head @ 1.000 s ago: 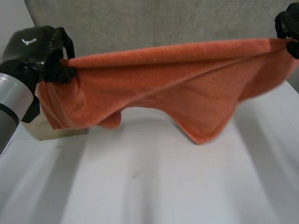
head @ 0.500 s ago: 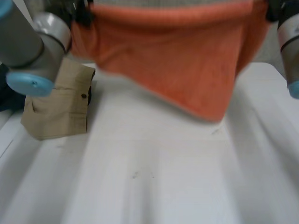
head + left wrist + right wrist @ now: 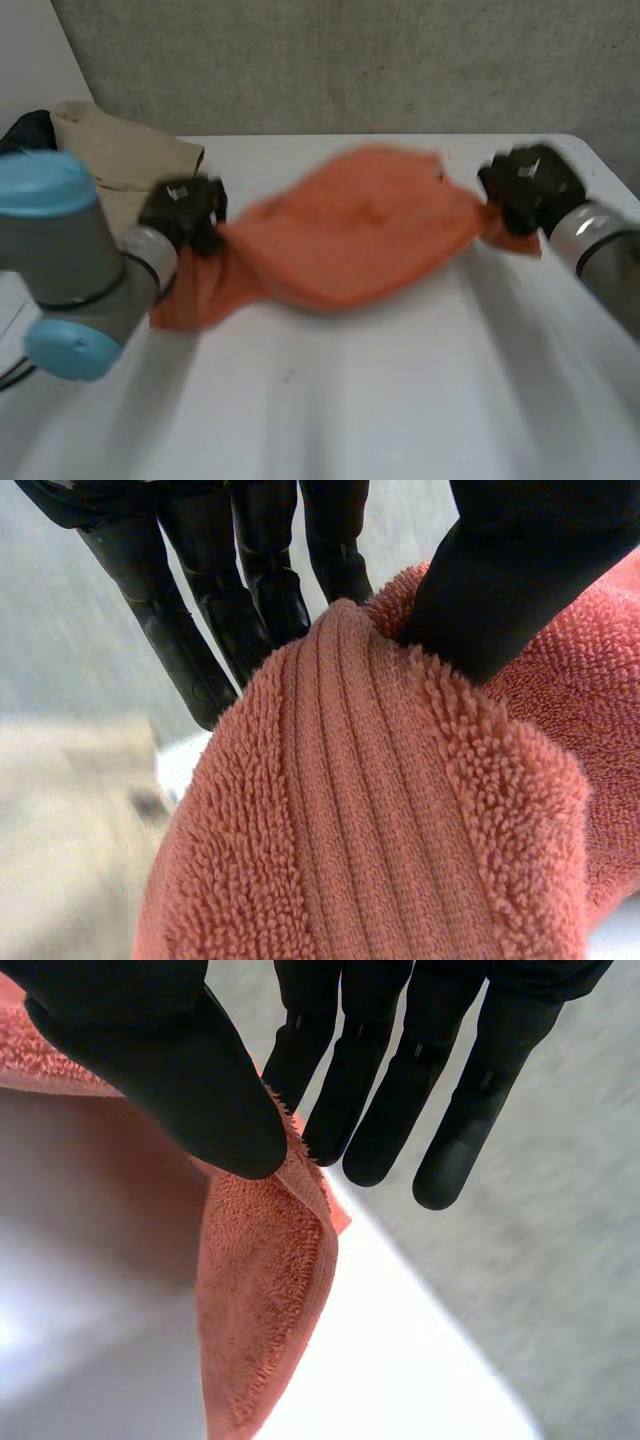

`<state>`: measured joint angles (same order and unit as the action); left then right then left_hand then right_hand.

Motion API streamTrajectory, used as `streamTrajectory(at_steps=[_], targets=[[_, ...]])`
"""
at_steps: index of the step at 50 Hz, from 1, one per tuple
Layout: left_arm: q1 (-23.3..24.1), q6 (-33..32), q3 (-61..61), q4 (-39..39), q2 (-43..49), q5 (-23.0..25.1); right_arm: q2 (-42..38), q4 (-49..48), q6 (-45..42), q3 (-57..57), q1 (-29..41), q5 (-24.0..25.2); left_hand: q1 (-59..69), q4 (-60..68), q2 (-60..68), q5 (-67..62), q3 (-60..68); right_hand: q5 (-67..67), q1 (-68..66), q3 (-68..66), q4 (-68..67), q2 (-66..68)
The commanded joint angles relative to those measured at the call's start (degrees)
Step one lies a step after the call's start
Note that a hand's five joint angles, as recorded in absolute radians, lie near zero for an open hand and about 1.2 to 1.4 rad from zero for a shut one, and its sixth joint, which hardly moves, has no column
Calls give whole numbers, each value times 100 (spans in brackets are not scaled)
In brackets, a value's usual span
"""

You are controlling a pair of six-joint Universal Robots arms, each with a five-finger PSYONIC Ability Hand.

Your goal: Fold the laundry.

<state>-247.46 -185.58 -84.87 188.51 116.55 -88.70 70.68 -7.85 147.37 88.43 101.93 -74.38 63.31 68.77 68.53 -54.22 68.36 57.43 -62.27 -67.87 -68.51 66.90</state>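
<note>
Orange towel (image 3: pixel 345 235) stretched over the far middle of the white table (image 3: pixel 400 400), sagging, slung between both hands. Left hand (image 3: pixel 185 210) clamps the towel's left end, thumb pressing the ribbed edge against the fingers. Right hand (image 3: pixel 525 188) pinches the right corner between thumb and fingers. Beige garment (image 3: pixel 120 150) lies just behind the left hand.

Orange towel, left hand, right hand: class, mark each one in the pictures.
orange towel (image 3: pixel 350 235), head view, its middle.
left hand (image 3: pixel 185 210), head view, its back.
right hand (image 3: pixel 525 185), head view, its back.
</note>
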Motion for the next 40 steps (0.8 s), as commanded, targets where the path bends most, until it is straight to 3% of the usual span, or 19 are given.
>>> streamTrajectory(at_steps=[1,7,17,23,27,32,36,40], targets=[[31,-145,366,-200,772,2,-573,-50,-200,130,2,-59,249,-297,-273,-158,-256,1257,-1773,-1213,-1149,1310],[22,-189,174,-315,239,55,-564,-94,-174,95,-7,-217,-3201,-3748,-3724,3293,-3707,1257,-1773,-1213,-1149,1310],[-4,-329,-1285,-183,-1397,99,-555,-138,-183,104,-104,-323,-3073,-3619,-3595,3164,-3578,1257,-1773,-1213,-1149,1310],[-4,-1452,-2347,-95,-1951,108,-555,-146,-174,104,-112,-332,-991,-1537,-1514,1083,-1497,1257,-1773,-1213,-1149,1310],[5,-2103,-2814,-78,-1926,99,-555,-138,-183,104,-112,-323,-869,-1415,-1391,960,-1374,1257,-1773,-1213,-1149,1310],[-66,-2272,-2939,63,-1768,99,-555,-138,-174,113,-112,-323,-968,-1515,-1491,1060,-1474,1257,-1773,-1213,-1149,1310],[-153,-2360,-2790,388,-1355,90,-555,-129,-174,139,-104,-323,-2715,-3261,-3238,2807,-3221,1257,-1773,-1213,-1149,1310],[-276,-2369,-2413,485,-934,108,-555,-138,-174,174,-95,-314,-2803,-3349,-3325,2894,-3308,1257,-1773,-1213,-1149,1310]])
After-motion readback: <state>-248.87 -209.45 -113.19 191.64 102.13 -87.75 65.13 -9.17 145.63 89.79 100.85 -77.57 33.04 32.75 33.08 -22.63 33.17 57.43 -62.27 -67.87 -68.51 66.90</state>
